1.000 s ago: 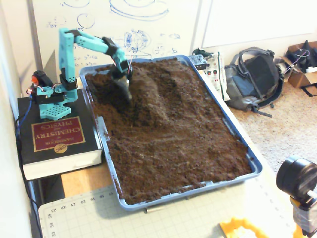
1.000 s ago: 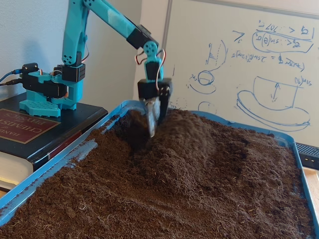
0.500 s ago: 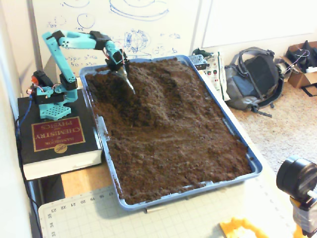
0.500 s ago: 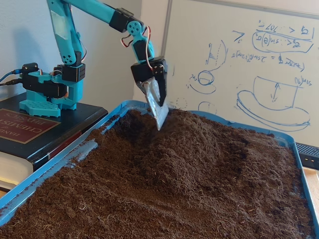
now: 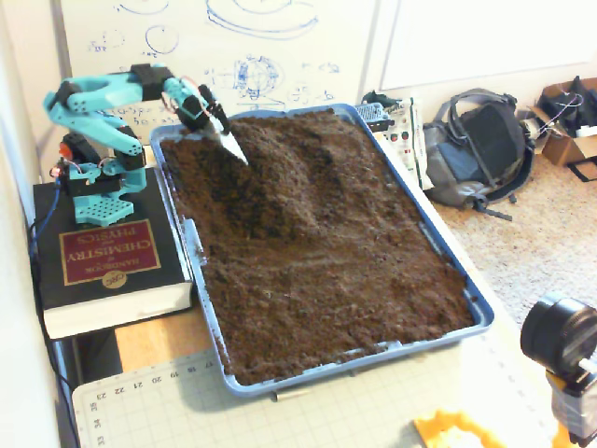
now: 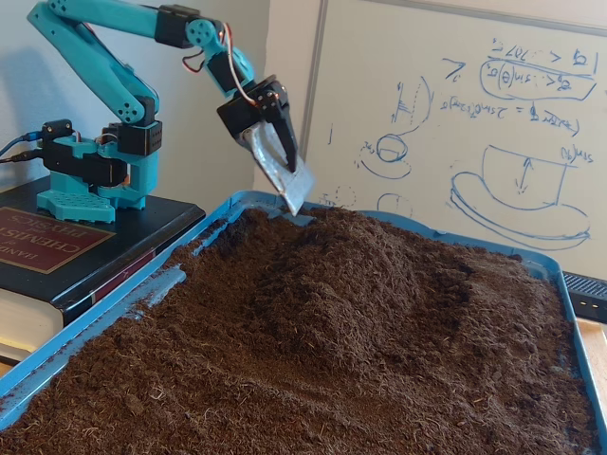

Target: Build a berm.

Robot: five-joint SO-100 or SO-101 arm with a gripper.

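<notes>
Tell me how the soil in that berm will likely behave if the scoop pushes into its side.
The berm looks loose and crumbly, so it would probably give way and spill rather than move as one block. Its sloped sides suggest grains would slide back down after a push. The gripper, raised above the tray, shows little soil clinging to its blade, so the soil seems fairly dry.

berm (image 5: 297, 182) (image 6: 365, 275): rounded ridge of loose dark brown soil, upper centre of both fixed views, higher than surrounding flat soil.
</notes>
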